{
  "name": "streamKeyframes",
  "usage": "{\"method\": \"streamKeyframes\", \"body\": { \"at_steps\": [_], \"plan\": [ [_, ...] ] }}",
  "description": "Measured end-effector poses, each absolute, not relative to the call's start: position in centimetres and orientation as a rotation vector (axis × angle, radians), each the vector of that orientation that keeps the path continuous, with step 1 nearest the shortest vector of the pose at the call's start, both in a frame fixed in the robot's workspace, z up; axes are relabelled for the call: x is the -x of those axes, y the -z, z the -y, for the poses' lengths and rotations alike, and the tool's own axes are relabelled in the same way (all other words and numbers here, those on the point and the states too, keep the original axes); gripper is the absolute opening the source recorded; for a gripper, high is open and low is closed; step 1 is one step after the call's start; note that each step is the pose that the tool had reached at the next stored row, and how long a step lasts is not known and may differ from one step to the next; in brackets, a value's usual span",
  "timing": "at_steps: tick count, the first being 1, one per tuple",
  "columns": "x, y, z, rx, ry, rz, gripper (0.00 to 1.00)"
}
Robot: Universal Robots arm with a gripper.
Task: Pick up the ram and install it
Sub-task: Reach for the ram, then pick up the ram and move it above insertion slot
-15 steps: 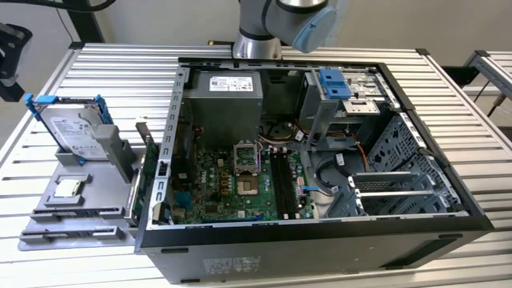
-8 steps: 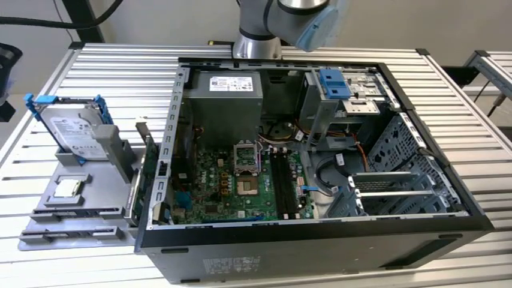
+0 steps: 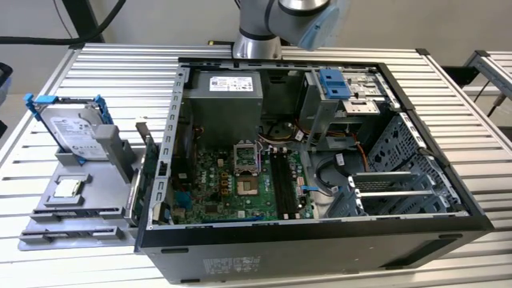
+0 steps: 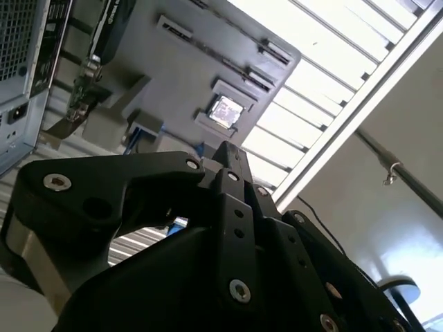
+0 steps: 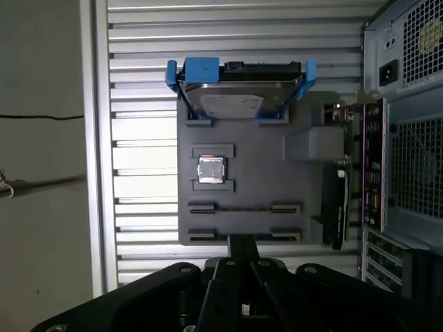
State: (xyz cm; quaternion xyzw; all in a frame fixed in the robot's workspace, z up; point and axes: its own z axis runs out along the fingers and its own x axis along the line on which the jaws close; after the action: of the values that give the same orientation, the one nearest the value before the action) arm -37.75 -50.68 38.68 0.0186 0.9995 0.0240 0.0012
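Arm: in the exterior view it enters at 12 o'clock of the open case.
Claw: in both wrist views the black fingers lie together, tip to tip. It hangs high over the grey tray.
Ram: long, dark, narrow strips in the holders at the tray's 6 o'clock end.
Tray contents: the hard drive stands in its blue bracket at the tray's 12 o'clock end. The loose processor chip lies flat mid-tray, and the expansion card stands on edge just beside the case wall.
Bench: slatted aluminium – it carries the case, with the tray at the case's 9 o'clock.
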Motion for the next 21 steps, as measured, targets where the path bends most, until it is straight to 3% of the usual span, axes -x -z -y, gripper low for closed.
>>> {"method": "streamKeyframes", "body": {
  "at_steps": [12,21],
  "plan": [
    [37.5,-38.6,53.2,-0.058,-0.075,-3.138,0.0],
    [37.5,-38.6,53.3,-0.058,-0.075,-3.138,0.0]
  ]
}}
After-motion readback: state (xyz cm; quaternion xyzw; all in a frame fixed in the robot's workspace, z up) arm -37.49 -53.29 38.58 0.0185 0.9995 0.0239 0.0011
